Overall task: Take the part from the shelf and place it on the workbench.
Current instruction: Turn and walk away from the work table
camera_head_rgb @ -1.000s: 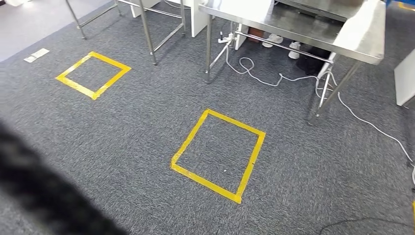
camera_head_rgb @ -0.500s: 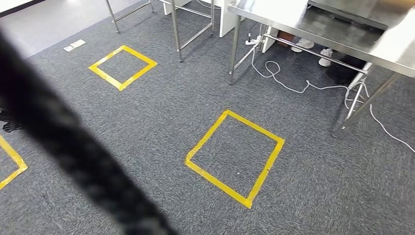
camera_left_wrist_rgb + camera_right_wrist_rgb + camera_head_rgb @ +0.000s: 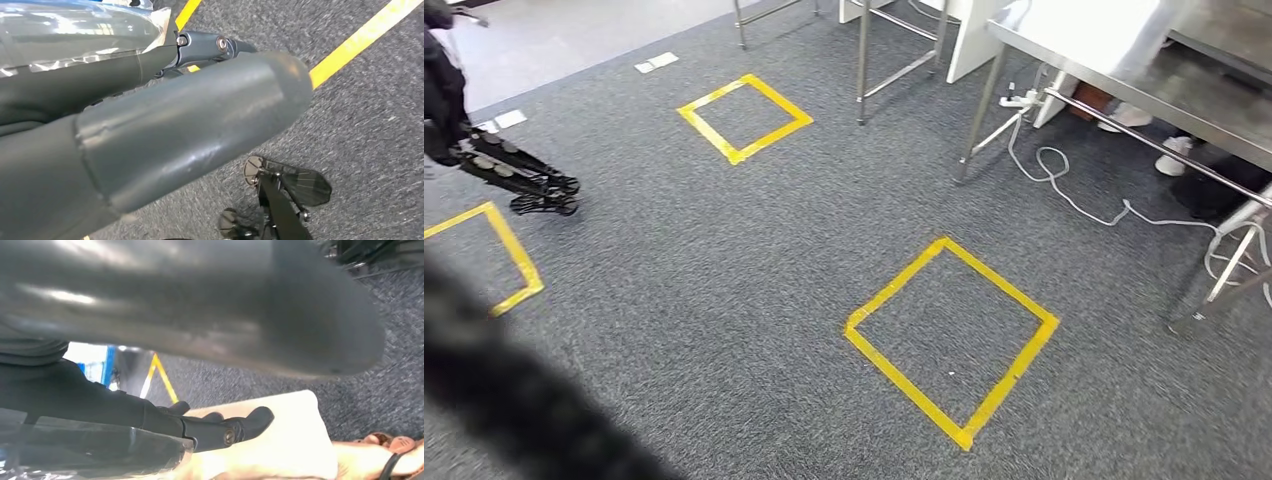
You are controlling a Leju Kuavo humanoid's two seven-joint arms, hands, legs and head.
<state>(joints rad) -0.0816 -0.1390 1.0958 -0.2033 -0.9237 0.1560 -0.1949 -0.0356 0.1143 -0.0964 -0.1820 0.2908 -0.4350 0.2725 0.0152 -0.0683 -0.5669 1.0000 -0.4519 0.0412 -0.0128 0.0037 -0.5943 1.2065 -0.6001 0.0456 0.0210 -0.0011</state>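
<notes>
Whole head view is swinging leftward versus half a second ago; tape marks and table are sliding right in frame, so the camera is turning and the things are not moving.

- Left robot hand (image 3: 150, 140) is open and empty, the clear wrap being its own; right robot hand (image 3: 200, 315) is open and empty too, with its own wrap. Judged: neither is gripping the part, both carried low in front of the body.
- Risk: slick wrap is giving poor purchase; a jolt mid-turn could let the part slip to the carpet (image 3: 724, 300).
- Black stand (image 3: 524, 185) is sitting near the left side, and its feet are showing just beside the left robot hand. A wide swing could clip it.
- Nearest yellow tape square (image 3: 896, 283) is lying ahead with open carpet all round: the best room for stepping.
- White cable (image 3: 1064, 190) is looping on the floor by the table leg, a snag hazard for a foot.
- Table (image 3: 1084, 30) is standing beyond, its edge and legs facing the approach; a person's shoes (image 3: 1129, 117) are showing underneath.
- Farther tape square (image 3: 709, 135) is lying well apart, at far left.
</notes>
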